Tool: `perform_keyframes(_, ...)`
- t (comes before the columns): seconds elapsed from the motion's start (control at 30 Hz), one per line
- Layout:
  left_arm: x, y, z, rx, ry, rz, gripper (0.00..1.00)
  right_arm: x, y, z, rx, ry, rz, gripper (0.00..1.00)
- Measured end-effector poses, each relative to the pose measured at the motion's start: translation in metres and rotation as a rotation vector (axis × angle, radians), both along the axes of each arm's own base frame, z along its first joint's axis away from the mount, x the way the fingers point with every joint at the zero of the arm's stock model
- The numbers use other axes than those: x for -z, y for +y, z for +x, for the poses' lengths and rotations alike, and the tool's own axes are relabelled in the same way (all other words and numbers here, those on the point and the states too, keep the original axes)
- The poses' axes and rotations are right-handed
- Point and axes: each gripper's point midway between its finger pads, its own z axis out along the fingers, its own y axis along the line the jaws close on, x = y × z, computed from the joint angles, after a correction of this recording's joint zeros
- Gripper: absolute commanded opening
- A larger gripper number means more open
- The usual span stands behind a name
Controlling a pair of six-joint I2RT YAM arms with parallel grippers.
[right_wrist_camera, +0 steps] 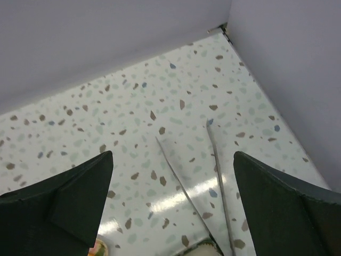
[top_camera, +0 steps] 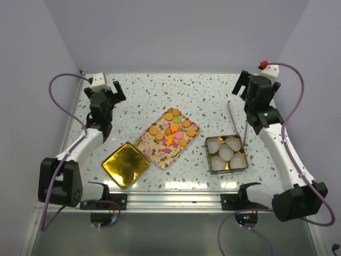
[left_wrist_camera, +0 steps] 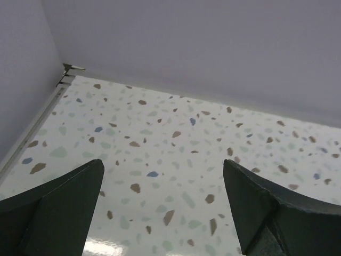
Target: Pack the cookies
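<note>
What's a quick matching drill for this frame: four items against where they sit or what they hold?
Items:
1. cookies
2. gold tin
3. silver tin
4. metal tongs

Descriptions:
A. holds white paper cups
B. sits left of the floral tray, toward the near edge
C. spread on the floral tray, mid-table
D. lying just beyond the silver tin's far edge

Pairs: 1-C, 2-B, 3-A, 4-D
</note>
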Motion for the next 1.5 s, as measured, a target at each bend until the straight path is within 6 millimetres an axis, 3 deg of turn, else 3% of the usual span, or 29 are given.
perform_keyframes(0.1, -0.043, -0.022, 0.010, 0.030, 0.001, -0.136, 1.00, 0.033, -0.003, 0.003, 0.019, 0.188, -0.031, 0.99)
perform_keyframes(0.17, -0.045, -0.040, 0.003, 0.059, 0.043, -0.190, 1.00, 0.057, -0.004, 0.017, 0.026, 0.343, -0.059, 0.99)
perform_keyframes(0.27, -0.023, -0.077, -0.020, 0.126, 0.180, -0.227, 1.00, 0.097, -0.005, 0.035, 0.012, 0.524, -0.063, 0.99)
perform_keyframes(0.33, -0.001, -0.096, -0.038, 0.161, 0.293, -0.241, 1.00, 0.134, -0.010, 0.030, -0.008, 0.666, -0.029, 0.99)
perform_keyframes(0.43, 0.021, -0.099, -0.062, 0.158, 0.415, -0.258, 1.00, 0.178, -0.021, 0.013, -0.011, 0.841, 0.047, 0.99)
perform_keyframes(0.5, 0.022, -0.096, -0.076, 0.150, 0.451, -0.270, 1.00, 0.195, -0.027, 0.004, -0.009, 0.915, 0.090, 0.99)
perform_keyframes(0.73, -0.006, -0.086, -0.108, 0.147, 0.423, -0.300, 1.00, 0.215, -0.005, -0.008, -0.109, 0.987, 0.186, 0.99)
perform_keyframes(0.83, -0.002, -0.084, -0.113, 0.139, 0.453, -0.294, 1.00, 0.232, -0.004, -0.016, -0.121, 1.029, 0.222, 0.99)
perform_keyframes(1.03, 0.005, -0.078, -0.125, 0.121, 0.495, -0.279, 1.00, 0.261, -0.022, -0.035, -0.071, 1.116, 0.274, 0.99)
perform_keyframes(1.3, 0.004, -0.073, -0.132, 0.111, 0.495, -0.275, 1.00, 0.268, -0.026, -0.031, -0.075, 1.116, 0.276, 0.99)
perform_keyframes(1.5, 0.008, -0.073, -0.131, 0.106, 0.507, -0.270, 1.00, 0.290, -0.026, -0.032, -0.075, 1.170, 0.277, 0.99)
